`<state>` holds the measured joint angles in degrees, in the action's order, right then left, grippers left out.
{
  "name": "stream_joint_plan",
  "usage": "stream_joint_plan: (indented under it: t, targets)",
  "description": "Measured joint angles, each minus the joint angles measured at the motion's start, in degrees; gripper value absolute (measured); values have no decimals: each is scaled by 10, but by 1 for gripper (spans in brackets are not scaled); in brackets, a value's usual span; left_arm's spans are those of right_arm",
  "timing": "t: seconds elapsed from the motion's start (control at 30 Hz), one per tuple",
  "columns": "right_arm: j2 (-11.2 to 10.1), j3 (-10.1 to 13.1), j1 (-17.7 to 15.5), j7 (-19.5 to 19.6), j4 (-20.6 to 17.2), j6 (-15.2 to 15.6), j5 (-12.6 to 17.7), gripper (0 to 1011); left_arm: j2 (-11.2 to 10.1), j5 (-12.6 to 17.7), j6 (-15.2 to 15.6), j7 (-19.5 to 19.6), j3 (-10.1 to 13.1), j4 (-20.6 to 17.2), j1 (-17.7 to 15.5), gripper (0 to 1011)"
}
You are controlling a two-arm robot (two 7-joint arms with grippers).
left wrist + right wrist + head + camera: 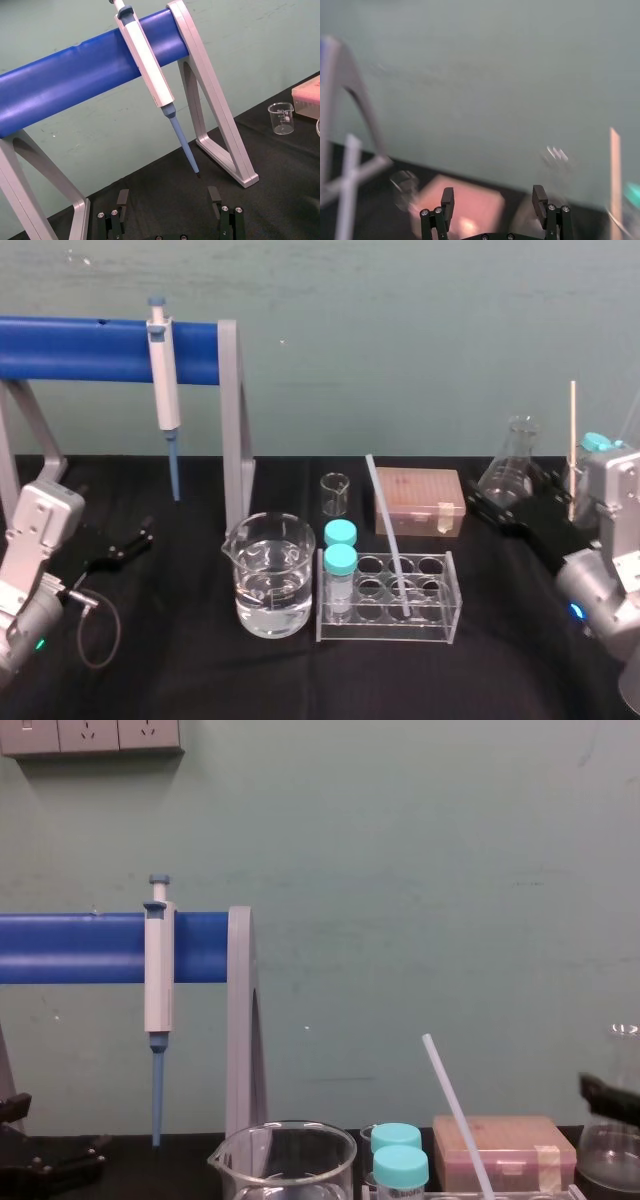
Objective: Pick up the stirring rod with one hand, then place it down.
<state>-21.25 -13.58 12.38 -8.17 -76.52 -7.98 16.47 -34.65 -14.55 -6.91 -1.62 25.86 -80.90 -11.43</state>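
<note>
- While the stirring rod [388,536] leans tilted in the clear rack [385,631] on the counter [180,670], left of the fingers of the right gripper [493,197], those fingers stand released and empty.
- The left gripper [168,200] sits released too, the pipette [150,65] hanging ahead of its fingers.

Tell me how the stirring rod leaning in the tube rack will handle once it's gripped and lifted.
Probably stiff: the stirring rod stays straight while leaning tilted in the clear rack. Thin and smooth-looking, it may slip or pivot when pinched. Laid on the black table, it seems likely to roll, being apparently round.
</note>
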Motion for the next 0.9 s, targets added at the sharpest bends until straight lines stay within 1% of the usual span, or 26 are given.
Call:
stream_joint_plan:
  t: [0.03, 0.2, 0.9]
  targets:
    - [0, 5, -8, 12, 1, 14, -4, 1003, 0, 0, 0, 0, 0, 0, 0, 1000]
    - [3, 13, -17, 18, 14, 40, -5, 1003, 0, 0, 0, 0, 0, 0, 0, 1000]
    - [2, 12, -16, 20, 9, 33, -6, 1003, 0, 0, 0, 0, 0, 0, 0, 1000]
